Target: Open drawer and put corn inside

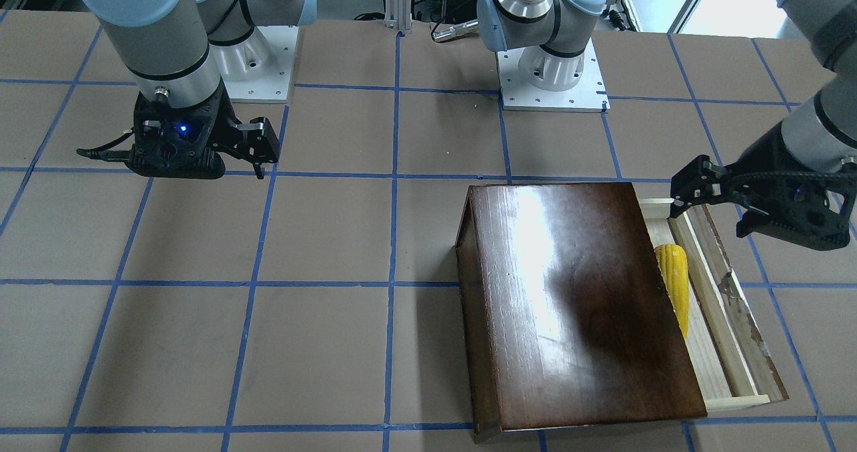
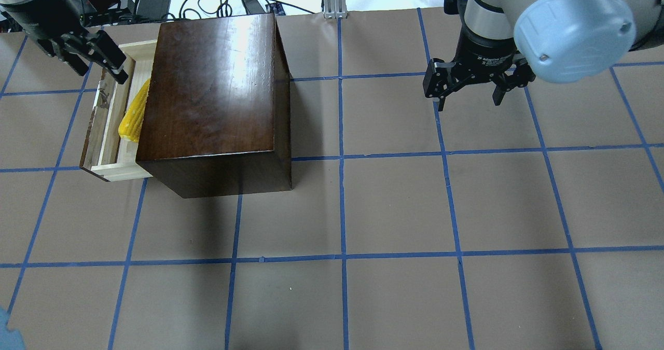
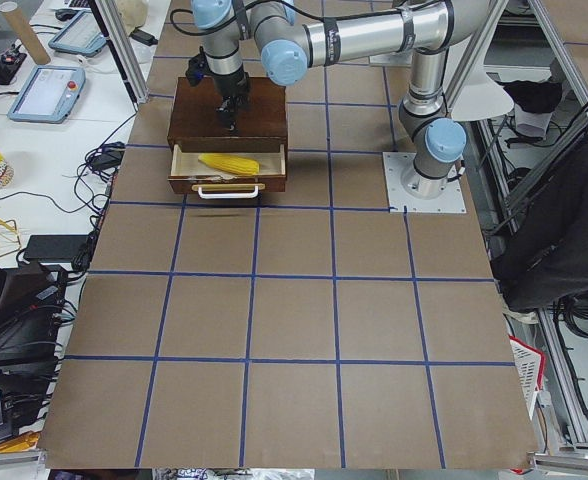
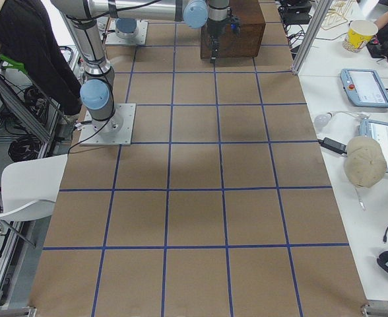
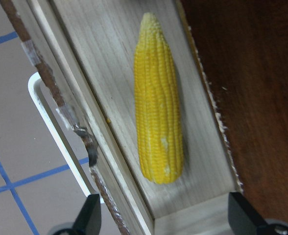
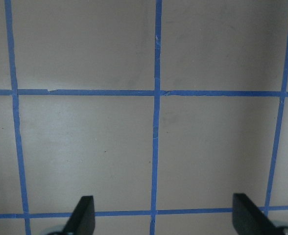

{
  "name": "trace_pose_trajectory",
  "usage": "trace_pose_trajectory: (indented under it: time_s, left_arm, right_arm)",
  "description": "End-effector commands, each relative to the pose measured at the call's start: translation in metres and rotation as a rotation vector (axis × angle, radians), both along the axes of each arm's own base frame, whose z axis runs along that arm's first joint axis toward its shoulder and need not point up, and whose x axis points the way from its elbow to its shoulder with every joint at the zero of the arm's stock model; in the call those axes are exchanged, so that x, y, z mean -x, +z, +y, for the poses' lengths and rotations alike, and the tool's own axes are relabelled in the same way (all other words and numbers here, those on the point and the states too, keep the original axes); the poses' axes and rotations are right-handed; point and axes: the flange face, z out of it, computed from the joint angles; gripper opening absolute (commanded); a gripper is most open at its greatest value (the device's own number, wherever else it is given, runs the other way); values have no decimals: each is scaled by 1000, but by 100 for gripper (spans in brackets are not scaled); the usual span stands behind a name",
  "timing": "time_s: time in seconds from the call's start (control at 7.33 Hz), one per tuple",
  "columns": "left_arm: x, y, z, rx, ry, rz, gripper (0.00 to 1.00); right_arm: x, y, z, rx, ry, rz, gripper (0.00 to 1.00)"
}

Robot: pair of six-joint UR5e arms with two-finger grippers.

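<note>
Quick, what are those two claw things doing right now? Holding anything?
Left end effector: open, holding nothing, above the corn lying in the drawer.
Right end effector: open, holding nothing, over the table.

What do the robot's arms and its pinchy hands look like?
Both arms are silver-grey tubes with pale blue round caps at the joints, standing on white base plates. The left gripper and right gripper are black with two fingers each. The right one has white lettering on its wrist, a small blue light and a black cable.
</note>
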Motion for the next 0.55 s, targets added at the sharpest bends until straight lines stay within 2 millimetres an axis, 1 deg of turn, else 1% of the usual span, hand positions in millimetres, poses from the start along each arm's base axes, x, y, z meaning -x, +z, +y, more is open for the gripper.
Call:
trace_pose_trajectory:
  time_s: [0.0,0.14,0.27,0.41]
  left_arm:
    - [78,22,17,31,118,-15,92]
    - [113,28,28,41,229,-21,93]
    - [138,28,38,32,326,-26,95]
    - [149,34,53,15,387,-31,96]
  right_arm:
    - [0,0,-1,0,0,-1,100]
    - [0,-1,-1,0,0,-3,100]
    - [0,0,0,1,0,-3,100]
    - [0,0,0,0,0,-1,100]
